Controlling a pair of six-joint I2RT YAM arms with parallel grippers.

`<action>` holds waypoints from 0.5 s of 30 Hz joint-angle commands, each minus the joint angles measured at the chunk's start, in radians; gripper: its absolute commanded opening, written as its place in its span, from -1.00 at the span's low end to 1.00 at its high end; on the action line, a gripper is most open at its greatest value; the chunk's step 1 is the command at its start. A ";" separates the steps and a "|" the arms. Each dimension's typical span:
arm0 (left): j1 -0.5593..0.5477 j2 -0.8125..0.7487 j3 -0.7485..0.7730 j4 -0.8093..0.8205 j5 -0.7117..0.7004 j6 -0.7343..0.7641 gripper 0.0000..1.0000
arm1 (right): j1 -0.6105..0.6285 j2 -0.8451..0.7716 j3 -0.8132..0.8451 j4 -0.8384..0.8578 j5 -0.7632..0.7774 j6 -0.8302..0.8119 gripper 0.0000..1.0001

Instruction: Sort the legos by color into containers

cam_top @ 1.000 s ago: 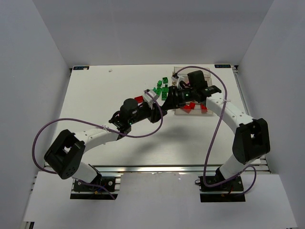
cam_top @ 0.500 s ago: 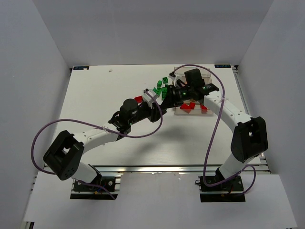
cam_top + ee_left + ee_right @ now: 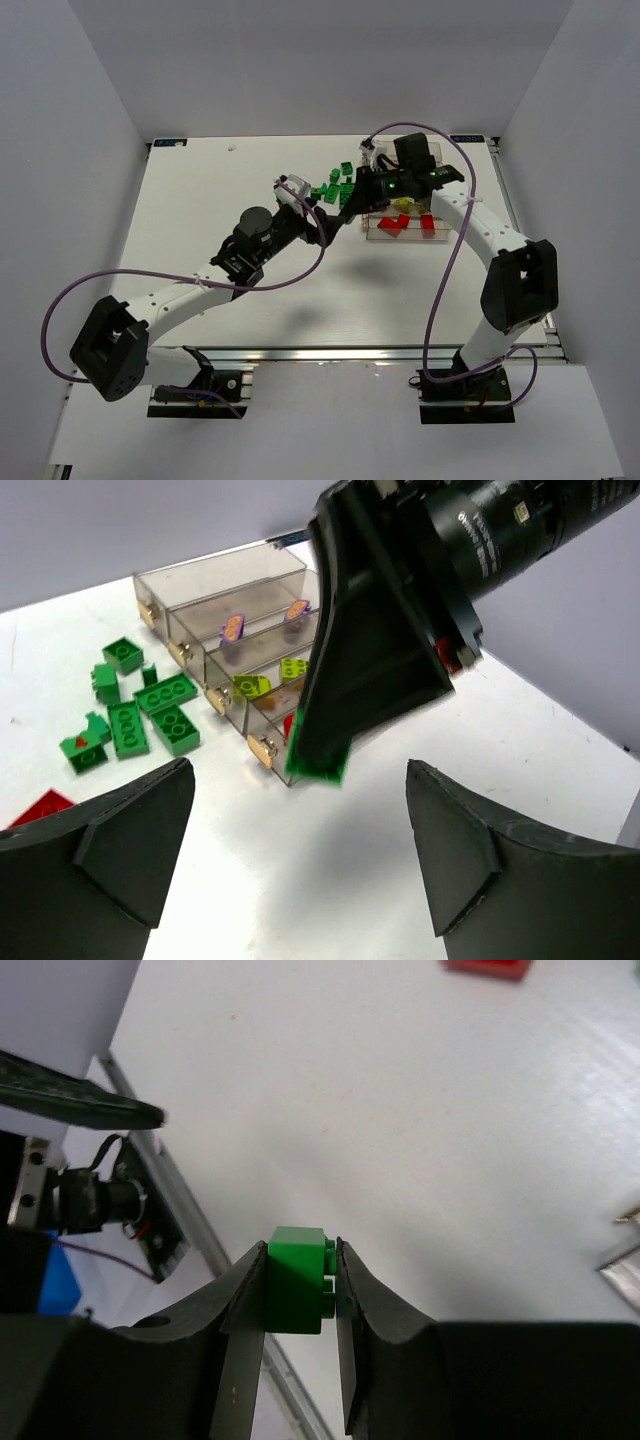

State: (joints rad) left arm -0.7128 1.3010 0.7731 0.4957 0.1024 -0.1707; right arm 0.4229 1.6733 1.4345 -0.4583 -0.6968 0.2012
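Observation:
My right gripper (image 3: pixel 300 1282) is shut on a dark green lego (image 3: pixel 296 1278), held above the white table; the left wrist view shows that lego (image 3: pixel 318 763) hanging just in front of the containers (image 3: pixel 215 575). The left gripper (image 3: pixel 298 805) is open wide with nothing between its fingers, just short of the right gripper (image 3: pixel 350 203). Of the four joined clear bins, the farthest looks empty, then come purple pieces (image 3: pixel 233 629), yellow-green pieces (image 3: pixel 250 686) and red ones (image 3: pixel 390 226). Several green legos (image 3: pixel 150 712) lie loose to the left of the bins.
A red lego (image 3: pixel 40 806) lies on the table by my left finger. The two arms cross close together beside the containers (image 3: pixel 410 236), the left gripper (image 3: pixel 318 212) slightly higher than the right one. Purple cables loop over both arms. White walls enclose the table.
The left arm has reached further toward the back and its jaws have opened wide. The right gripper has moved slightly toward the back.

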 commanded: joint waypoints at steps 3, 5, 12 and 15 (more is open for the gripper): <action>0.004 -0.078 -0.009 -0.138 -0.167 -0.118 0.96 | -0.096 0.065 0.112 0.017 0.142 -0.097 -1.00; 0.006 -0.091 0.003 -0.228 -0.208 -0.174 0.96 | -0.122 0.112 0.164 0.033 0.219 -0.144 -1.00; 0.024 -0.129 0.020 -0.417 -0.208 -0.325 0.96 | -0.229 0.324 0.341 0.178 0.582 -0.324 -1.00; 0.024 -0.175 -0.029 -0.411 -0.217 -0.377 0.96 | -0.274 0.442 0.499 0.181 0.620 -0.330 -1.00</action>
State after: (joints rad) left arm -0.6926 1.1942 0.7719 0.1299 -0.0933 -0.4641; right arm 0.1875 2.0605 1.8145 -0.3523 -0.2016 -0.0662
